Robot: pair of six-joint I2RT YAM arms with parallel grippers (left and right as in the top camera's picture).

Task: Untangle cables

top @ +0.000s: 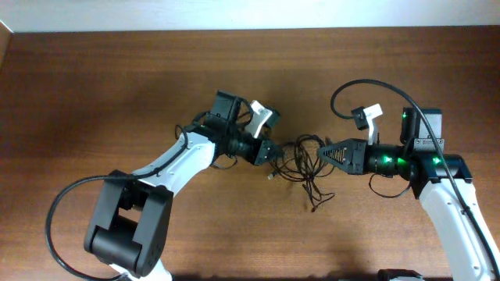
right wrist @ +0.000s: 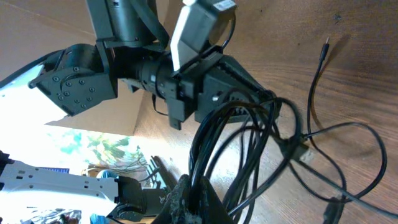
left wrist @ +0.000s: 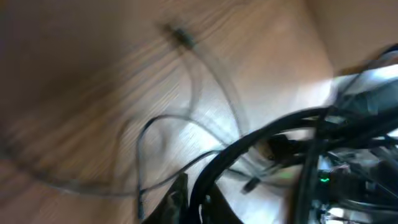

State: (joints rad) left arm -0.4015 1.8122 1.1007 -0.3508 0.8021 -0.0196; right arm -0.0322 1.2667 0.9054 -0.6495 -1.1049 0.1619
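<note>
The cables (top: 301, 160), thin black wires gathered in a small snarl of overlapping loops, lie at the middle of the brown wooden table (top: 117, 94), strung between the two arms. From above, one strand trails out of the bunch toward the table's near edge. The right wrist camera shows several loops (right wrist: 249, 143) bunched together, with looser single wires spreading over the wood and a slim plug (right wrist: 325, 45) at the end of one of them. The left gripper (top: 271, 153) meets the bunch from the left, its jaws drawn in around wires where the loops converge at its tip (right wrist: 264, 96). The right gripper (top: 322, 151) meets it from the right, its jaws likewise narrow and pinching strands that run down between its fingers (right wrist: 189, 196) at the bottom of its own view. The left wrist picture is badly blurred: only a dark arc of wire (left wrist: 249, 146), faint thin strands, one small plug (left wrist: 181, 37) and the other arm at the right can be made out, and its own fingers are cut off at the bottom edge.
</note>
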